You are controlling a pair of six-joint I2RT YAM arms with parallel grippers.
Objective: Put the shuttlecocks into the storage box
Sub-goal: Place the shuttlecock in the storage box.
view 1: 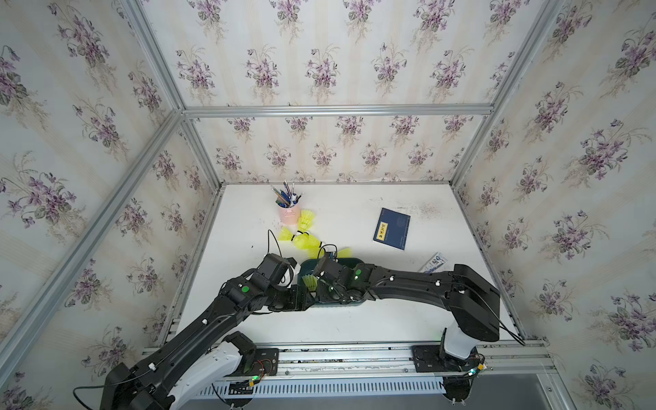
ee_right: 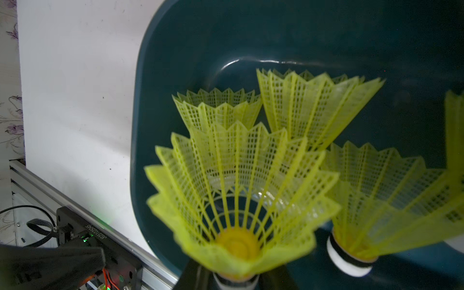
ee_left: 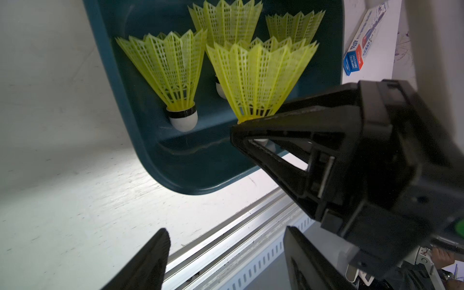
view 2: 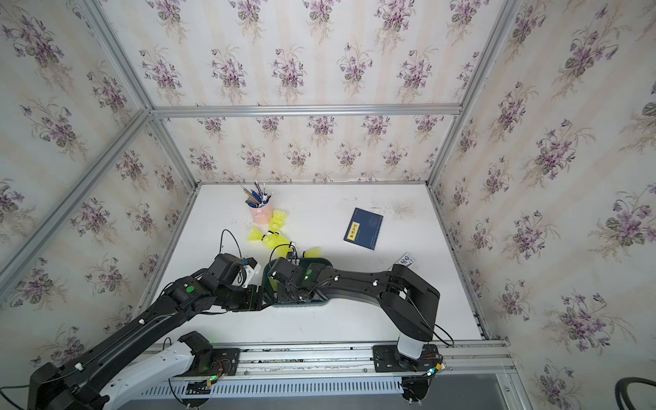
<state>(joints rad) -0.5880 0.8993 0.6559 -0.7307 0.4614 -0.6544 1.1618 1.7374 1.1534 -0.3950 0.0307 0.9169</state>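
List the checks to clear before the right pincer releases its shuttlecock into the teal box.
1. Right pincer shut on the held shuttlecock at its cork end: ok.
2. Held shuttlecock inside the storage box rim: ok.
3. Floor beneath it free of boxed shuttlecocks: cannot tell, neighbours crowd close.
4. Left pincer open, empty, outside the box: ok.
5. All shuttlecocks boxed: not ok, loose shuttlecocks lie on the table near the pen cup.
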